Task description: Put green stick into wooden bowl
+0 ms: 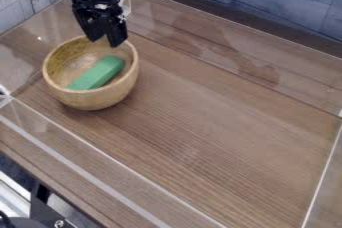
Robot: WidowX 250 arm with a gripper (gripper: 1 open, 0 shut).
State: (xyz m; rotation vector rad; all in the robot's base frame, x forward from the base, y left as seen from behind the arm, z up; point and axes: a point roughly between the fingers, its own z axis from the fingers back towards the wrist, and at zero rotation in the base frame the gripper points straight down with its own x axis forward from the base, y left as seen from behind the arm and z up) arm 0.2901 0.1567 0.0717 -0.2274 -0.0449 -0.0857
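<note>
The green stick (98, 74) sat loose inside the wooden bowl (90, 94); the gripper (103, 33) hung just above the far rim, jaws apart and empty; looked like the drop was done, so next was probably just backing away.

One bowl, one stick, one arm on one surface.

A single wooden bowl (90, 75) sits on the single wood-grain surface (227, 122), and one green stick (99, 73) lies inside it; no second stick or bowl shows anywhere in view. One robot arm reaches in from the top left, carrying one gripper (107, 38) with two dark fingers (118, 34). Clear panels edge the surface on several sides; their exact number cannot be told.
</note>
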